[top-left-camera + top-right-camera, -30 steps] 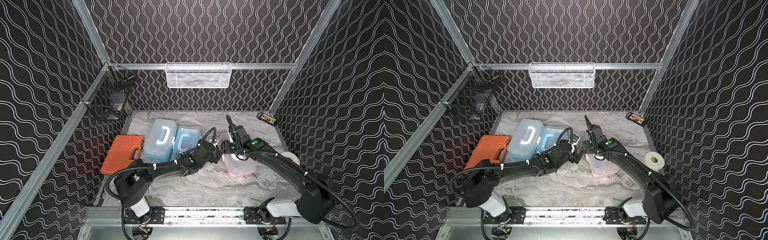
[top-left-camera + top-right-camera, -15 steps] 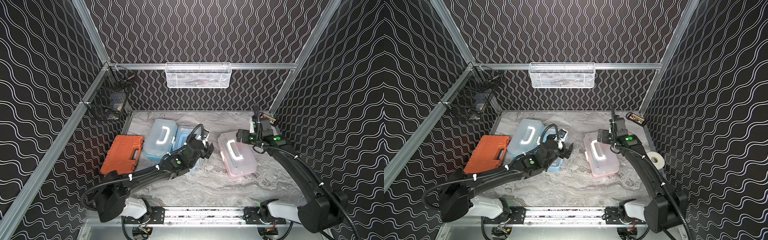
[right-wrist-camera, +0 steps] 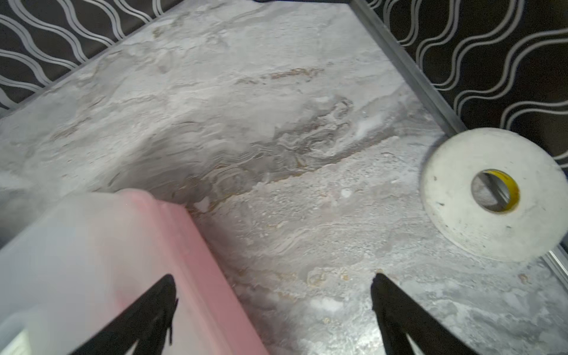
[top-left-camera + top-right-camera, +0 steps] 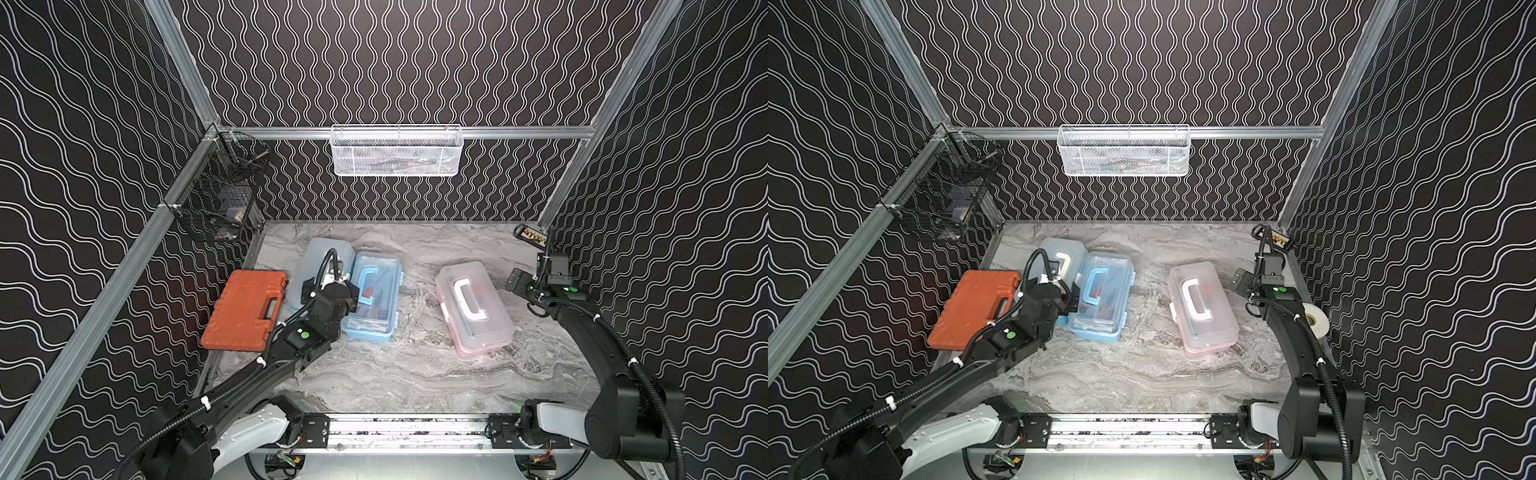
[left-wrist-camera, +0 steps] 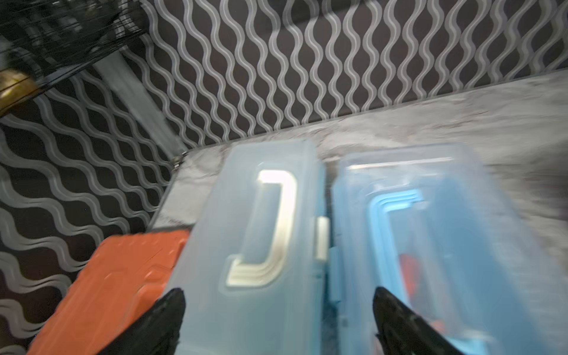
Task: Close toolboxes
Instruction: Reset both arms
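Nearby, orange case [image 4: 245, 311] beside blue toolbox [image 4: 320, 251], tape roll [image 3: 451, 184] (perhaps foam) by wall [image 3: 507, 46]

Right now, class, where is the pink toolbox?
In both top views the pink toolbox lies on the right half of the table, apart from the blue-handled toolbox to its left, with the tape roll nearer the right wall.

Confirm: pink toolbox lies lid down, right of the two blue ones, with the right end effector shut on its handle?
Wrong on the grip. The right end effector is open and holds nothing: the right wrist view shows its fingers spread wide, and in both top views it hangs beside the pink toolbox, apart from it. The rest holds.
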You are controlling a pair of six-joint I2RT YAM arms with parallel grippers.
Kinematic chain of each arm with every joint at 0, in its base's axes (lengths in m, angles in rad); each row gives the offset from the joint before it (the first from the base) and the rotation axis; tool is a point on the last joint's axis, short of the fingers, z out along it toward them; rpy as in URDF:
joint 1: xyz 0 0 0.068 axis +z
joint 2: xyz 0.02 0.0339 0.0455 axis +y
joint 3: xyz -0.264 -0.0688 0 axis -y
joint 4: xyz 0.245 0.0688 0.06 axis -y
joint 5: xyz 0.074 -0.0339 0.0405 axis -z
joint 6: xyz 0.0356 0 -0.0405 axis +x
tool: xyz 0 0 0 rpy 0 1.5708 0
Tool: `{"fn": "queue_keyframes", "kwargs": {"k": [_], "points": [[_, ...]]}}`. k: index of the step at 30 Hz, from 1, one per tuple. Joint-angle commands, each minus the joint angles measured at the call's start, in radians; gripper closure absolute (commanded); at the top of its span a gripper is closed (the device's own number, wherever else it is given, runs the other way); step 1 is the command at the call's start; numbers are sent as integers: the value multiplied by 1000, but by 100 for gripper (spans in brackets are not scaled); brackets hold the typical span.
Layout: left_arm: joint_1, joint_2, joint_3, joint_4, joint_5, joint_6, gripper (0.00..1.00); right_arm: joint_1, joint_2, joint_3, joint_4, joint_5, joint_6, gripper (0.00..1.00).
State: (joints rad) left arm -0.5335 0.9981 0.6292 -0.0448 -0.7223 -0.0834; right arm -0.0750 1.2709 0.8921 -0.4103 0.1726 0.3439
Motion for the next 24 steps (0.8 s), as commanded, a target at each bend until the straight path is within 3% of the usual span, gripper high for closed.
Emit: {"fn": "queue_keyframes", "kwargs": {"k": [1, 3, 5, 11, 18, 20, 22, 24], "points": [[33, -36, -69, 66, -162, -6, 1, -27, 2, -58, 148, 99, 26, 1], [49, -33, -107, 86, -224, -14, 1, -41, 7, -94, 203, 125, 5, 1], [69, -22, -153, 129, -210, -18, 1, -47, 13, -139, 275, 156, -23, 1], [186, 44, -288, 377, 25, 32, 1, -71, 53, -253, 521, 148, -73, 1], [346, 186, -358, 655, 225, 41, 1, -77, 165, -477, 1050, 66, -99, 1], [386, 228, -350, 686, 273, 31, 1, -77, 161, -457, 1006, 33, -101, 1], [407, 273, -347, 758, 322, 51, 1, -77, 190, -491, 1141, 9, -111, 1], [426, 317, -339, 812, 371, 65, 1, -80, 205, -477, 1133, -13, -110, 1]]}}
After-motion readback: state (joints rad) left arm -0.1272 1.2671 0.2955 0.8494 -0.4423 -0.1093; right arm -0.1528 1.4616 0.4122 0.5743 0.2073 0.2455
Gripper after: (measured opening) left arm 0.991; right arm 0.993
